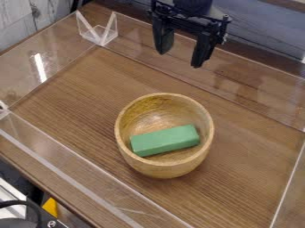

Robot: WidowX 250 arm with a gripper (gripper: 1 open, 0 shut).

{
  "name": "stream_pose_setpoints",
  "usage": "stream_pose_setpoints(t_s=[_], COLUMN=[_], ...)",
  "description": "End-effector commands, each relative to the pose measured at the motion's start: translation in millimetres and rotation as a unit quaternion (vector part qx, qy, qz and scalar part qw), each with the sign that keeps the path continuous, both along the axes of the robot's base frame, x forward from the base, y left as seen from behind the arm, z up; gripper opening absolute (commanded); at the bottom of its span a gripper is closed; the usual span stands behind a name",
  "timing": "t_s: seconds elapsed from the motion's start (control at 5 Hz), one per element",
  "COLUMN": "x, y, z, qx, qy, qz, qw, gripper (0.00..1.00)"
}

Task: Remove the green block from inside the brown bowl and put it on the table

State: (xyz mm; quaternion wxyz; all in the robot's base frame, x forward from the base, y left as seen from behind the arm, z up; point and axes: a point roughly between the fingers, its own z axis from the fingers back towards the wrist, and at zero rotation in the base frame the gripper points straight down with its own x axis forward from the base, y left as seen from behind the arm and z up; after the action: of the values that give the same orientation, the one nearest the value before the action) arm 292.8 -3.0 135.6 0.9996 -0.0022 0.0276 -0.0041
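Probably to clear the rim and straddle the block [165, 141], the fingers [184, 55] hang wide apart beyond the bowl [124, 132]; the block lies inside, awaiting its lift to the table [71, 100].

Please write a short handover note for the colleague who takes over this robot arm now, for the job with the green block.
Gripper: open, above the far part of the table, nothing between its fingers.
Green block: lying inside the brown bowl, towards the near side.
Bowl: upright on the table.
Done: nothing of the transfer; the block is not yet out.
Left: move to the bowl, grip the block, lift it over the rim, put it on the table, release.
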Motion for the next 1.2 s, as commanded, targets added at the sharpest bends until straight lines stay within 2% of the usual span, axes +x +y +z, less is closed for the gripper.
stream_pose_setpoints(t_s=[0.0, 0.2, 0.4, 0.6, 0.8, 1.0], x=[-1.5, -23.1, -42.5, -60.0, -67.4, -69.3], y=[2.6, -3.8, -15.4, -18.6, -14.9, -17.4], z=[-3.0, -18.0, -33.4, -45.6, -59.2, -81.8], qx=[-0.006, -0.012, -0.012, -0.009, -0.007, -0.002], qy=[0.013, 0.041, 0.05, 0.051, 0.044, 0.03], qz=[-0.011, -0.066, -0.132, -0.185, -0.209, -0.246], qw=[0.9998, 0.9969, 0.9899, 0.9814, 0.977, 0.9687], gripper=[1.0, 1.0, 1.0, 1.0, 1.0, 1.0])
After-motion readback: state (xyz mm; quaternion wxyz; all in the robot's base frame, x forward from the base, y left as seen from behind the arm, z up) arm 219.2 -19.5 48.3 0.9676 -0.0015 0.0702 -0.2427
